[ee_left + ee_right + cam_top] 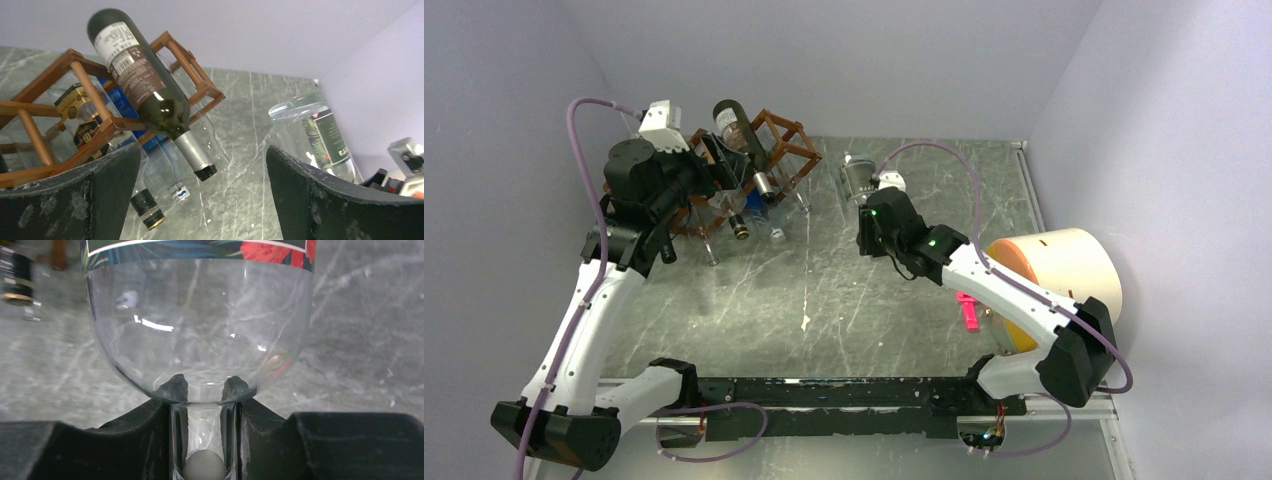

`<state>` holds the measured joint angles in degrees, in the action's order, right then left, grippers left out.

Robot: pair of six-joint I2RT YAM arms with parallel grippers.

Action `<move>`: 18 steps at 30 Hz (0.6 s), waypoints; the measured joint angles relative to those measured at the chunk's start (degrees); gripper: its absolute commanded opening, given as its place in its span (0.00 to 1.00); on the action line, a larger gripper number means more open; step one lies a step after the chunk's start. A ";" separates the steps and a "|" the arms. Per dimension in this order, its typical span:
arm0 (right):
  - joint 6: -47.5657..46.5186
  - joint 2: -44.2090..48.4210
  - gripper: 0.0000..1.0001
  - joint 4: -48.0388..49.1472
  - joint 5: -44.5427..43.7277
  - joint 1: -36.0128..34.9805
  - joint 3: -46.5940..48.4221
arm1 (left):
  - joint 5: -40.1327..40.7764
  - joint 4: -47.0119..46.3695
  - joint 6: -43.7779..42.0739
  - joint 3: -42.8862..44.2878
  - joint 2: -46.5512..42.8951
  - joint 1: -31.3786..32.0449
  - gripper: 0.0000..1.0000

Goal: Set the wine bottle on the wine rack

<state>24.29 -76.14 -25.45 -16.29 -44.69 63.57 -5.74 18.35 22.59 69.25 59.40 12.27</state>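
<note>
The reddish-brown wine rack (786, 140) (197, 70) stands at the back left. A dark green bottle (738, 129) (145, 85) lies in an upper cell, neck sloping down. Two clear bottles (145, 200) lie in lower cells. A clear wine bottle (858, 176) (200, 325) (320, 135) with a tropical label is right of the rack, above the table. My right gripper (874, 212) (203, 440) is shut on its neck. My left gripper (709, 168) (202, 200) is open in front of the rack, with nothing between its fingers (75, 200).
A large cream and orange cylinder (1059, 275) lies at the right wall, with a small pink object (968, 310) to the left of it. Grey walls close in the left, back and right sides of the marbled table (824, 300).
</note>
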 measured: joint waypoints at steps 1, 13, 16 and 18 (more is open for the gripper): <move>-0.11 0.00 0.00 0.07 0.09 -0.39 1.60 | 0.90 -0.04 0.37 0.11 -0.52 -0.09 0.99; -0.72 -14.62 0.00 3.74 2.08 -8.59 27.96 | 10.34 -0.68 0.46 8.46 -9.79 -0.20 0.99; -0.68 -22.10 0.00 5.03 2.75 -10.93 36.09 | 10.93 -0.81 0.13 10.95 -11.10 -0.20 0.99; -0.85 -26.99 0.00 5.27 3.08 -12.46 41.11 | 11.34 -0.72 0.11 12.11 -12.07 -0.20 0.99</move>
<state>23.44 -103.13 -20.18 -13.21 -57.14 104.68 5.61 17.63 22.70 81.36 47.33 12.08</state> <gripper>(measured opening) 0.392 0.993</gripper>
